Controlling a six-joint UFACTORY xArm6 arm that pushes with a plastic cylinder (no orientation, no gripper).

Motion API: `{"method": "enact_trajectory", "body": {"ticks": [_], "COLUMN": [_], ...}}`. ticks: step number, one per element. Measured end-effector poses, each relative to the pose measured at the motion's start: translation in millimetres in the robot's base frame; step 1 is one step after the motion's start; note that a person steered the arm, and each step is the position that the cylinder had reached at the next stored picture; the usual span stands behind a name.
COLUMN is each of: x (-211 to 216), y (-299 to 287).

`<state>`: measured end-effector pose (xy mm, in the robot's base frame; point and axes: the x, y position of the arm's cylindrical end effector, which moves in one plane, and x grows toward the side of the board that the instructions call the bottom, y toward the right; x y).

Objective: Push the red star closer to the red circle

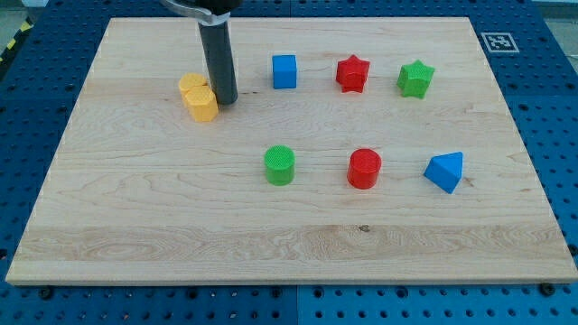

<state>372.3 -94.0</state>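
Board (135,226): wooden, on a blue perforated table (27,108).
Two yellow blocks: upper left; shape unclear.
My tip (225,100): just beside the front yellow block's right edge, seemingly touching; no claw present, plain rod, holds nothing.
Blue cube (284,71): top row, right of the tip.
Green circle (280,165): lower row, left.
Red star (352,73): top row, between blue cube and green star.
Red circle (365,169): lower row, below the red star, well apart.
Green star (415,78): top row, right.
Blue triangle (445,171): lower row, far right.
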Motion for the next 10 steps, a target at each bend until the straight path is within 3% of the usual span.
{"method": "enact_trajectory", "body": {"ticks": [2,4,6,7,8,10], "x": [-28.7,-98.7,-140.3,-124.4,-89.7,-81.3], "y": [0.0,11.4,133.9,201.8,224.6,205.3]}}
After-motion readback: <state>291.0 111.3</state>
